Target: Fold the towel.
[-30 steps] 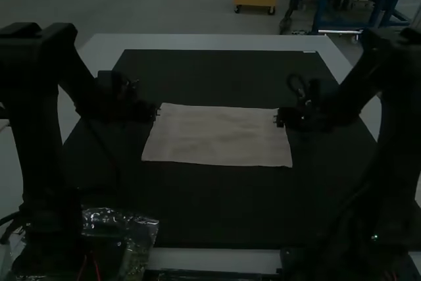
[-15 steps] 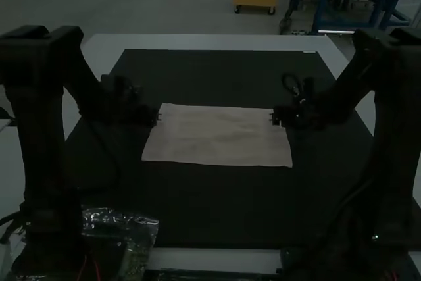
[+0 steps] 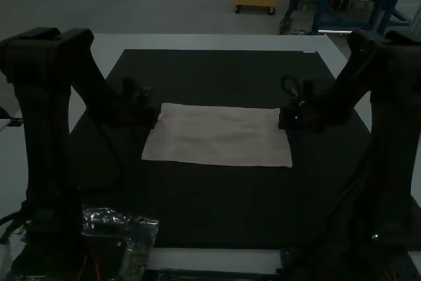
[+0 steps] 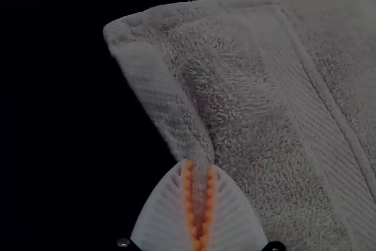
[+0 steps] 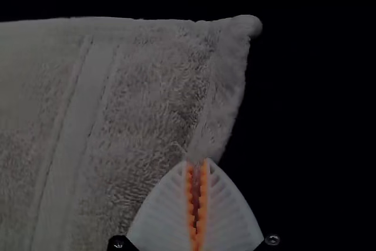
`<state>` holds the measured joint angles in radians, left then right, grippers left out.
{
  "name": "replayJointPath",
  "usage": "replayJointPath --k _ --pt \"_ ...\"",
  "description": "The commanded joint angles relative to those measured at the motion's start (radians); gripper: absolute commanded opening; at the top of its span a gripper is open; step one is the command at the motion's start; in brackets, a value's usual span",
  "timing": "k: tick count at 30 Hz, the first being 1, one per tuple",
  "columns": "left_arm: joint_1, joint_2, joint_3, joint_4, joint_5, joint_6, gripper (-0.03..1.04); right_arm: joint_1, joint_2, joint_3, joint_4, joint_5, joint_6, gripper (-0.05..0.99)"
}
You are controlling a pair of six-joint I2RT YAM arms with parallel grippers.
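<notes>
My left gripper (image 3: 156,122) is at the light towel's left edge near its far corner, and my right gripper (image 3: 281,120) is at the right edge near the other far corner. The towel (image 3: 220,136) lies as a flat, wide rectangle on the dark mat. In the left wrist view my left gripper (image 4: 200,166) is shut on the side hem of the towel (image 4: 252,104), below a corner. The right wrist view has my right gripper (image 5: 197,163) shut on the opposite side hem of the towel (image 5: 153,86).
The dark mat (image 3: 217,212) extends around the towel over a pale table (image 3: 210,42). A clear plastic bag (image 3: 135,238) lies at the near left, beside the left arm's base.
The left arm has shifted slightly to the right. My right gripper moved a little left, then back right to the towel's edge, and its fingers have closed on it.
</notes>
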<state>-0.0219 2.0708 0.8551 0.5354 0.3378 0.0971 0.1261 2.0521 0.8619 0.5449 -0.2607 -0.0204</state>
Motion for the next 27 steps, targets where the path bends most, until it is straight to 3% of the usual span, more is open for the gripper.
replayJointPath --k 1,7,14,27 --pt "0.013 0.022 0.015 0.006 -0.013 0.012 0.03 -0.020 0.011 0.003 -0.008 -0.072 0.010 -0.02" --pt "0.053 -0.003 0.019 0.018 0.000 0.007 0.03 -0.089 -0.001 0.031 -0.010 -0.075 0.020 -0.02" --pt "0.057 -0.057 0.021 0.003 0.009 -0.010 0.02 -0.094 -0.055 0.055 -0.049 -0.092 0.020 -0.02" --pt "0.056 -0.169 -0.001 -0.140 0.030 -0.011 0.03 -0.072 -0.178 0.012 -0.163 -0.166 0.020 -0.02"
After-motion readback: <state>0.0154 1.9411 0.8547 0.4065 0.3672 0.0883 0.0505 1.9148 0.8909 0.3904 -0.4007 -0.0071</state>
